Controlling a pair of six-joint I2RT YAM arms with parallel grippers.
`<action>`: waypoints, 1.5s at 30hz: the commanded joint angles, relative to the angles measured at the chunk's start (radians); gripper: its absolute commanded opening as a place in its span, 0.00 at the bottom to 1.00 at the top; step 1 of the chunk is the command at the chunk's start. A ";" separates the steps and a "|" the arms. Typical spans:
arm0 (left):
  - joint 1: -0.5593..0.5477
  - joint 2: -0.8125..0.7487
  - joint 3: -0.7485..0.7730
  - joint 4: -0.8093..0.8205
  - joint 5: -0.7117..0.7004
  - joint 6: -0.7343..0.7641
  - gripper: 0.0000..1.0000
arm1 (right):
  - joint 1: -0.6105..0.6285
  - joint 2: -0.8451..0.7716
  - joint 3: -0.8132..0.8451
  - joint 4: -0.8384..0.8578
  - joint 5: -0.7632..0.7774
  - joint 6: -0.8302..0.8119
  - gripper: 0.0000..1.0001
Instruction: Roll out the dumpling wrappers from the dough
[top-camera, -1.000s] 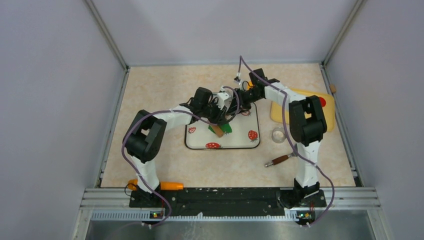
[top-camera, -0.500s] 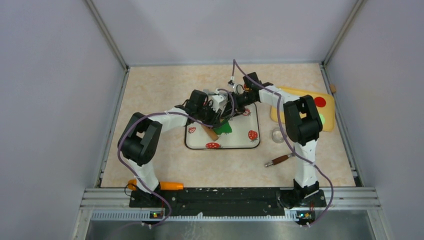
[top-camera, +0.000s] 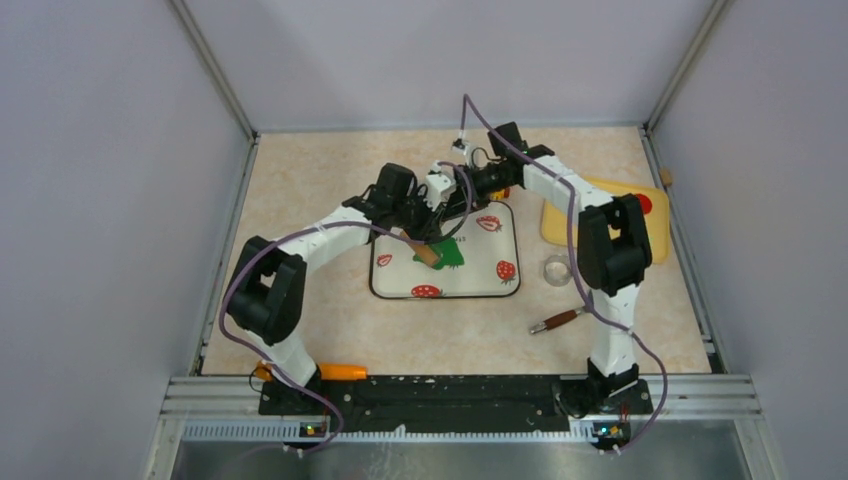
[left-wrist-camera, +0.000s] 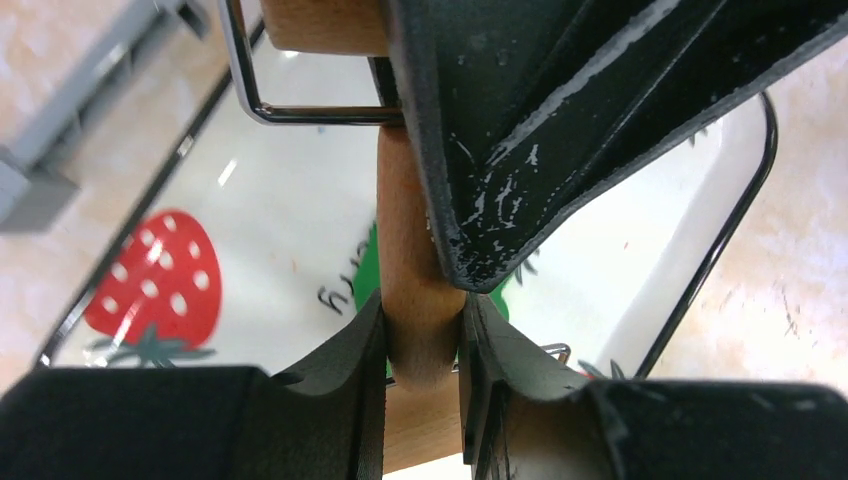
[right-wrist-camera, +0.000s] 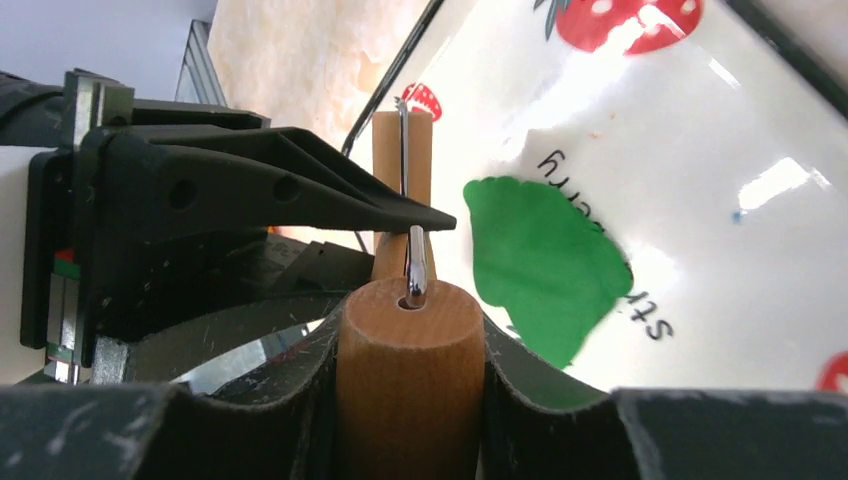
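Observation:
The dough (top-camera: 452, 256) is a flattened dark green sheet on the white strawberry tray (top-camera: 500, 290); it also shows in the right wrist view (right-wrist-camera: 545, 265) and as a green strip in the left wrist view (left-wrist-camera: 364, 282). My left gripper (top-camera: 424, 228) (left-wrist-camera: 422, 322) is shut on the wooden roller's handle (left-wrist-camera: 415, 250). My right gripper (top-camera: 452, 196) (right-wrist-camera: 410, 335) is shut on the roller's wooden cylinder (right-wrist-camera: 408, 370), whose wire frame (right-wrist-camera: 415, 265) enters its end. The roller's near end (top-camera: 427, 254) is held above the dough's left part. No dark green wrappers are in view.
A yellow board (top-camera: 560, 225) with a red disc (top-camera: 641, 203) lies at the right, partly behind my right arm. A clear round cutter (top-camera: 556, 268) and a brown-handled tool (top-camera: 556, 320) lie right of the tray. An orange object (top-camera: 338, 371) lies by the left base.
Both grippers have moved farther back and a little left with the roller. The roller's near end has shifted only a little, and about as much of the dough shows.

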 joint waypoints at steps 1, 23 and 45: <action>-0.021 0.041 0.139 0.108 0.032 -0.026 0.00 | -0.044 -0.058 0.036 -0.082 0.070 -0.220 0.00; -0.043 0.138 -0.069 0.154 -0.023 -0.198 0.00 | 0.031 -0.048 -0.251 0.077 0.251 -0.287 0.00; 0.089 0.021 -0.127 -0.003 0.102 -0.189 0.00 | 0.103 0.008 -0.188 0.089 0.211 -0.168 0.00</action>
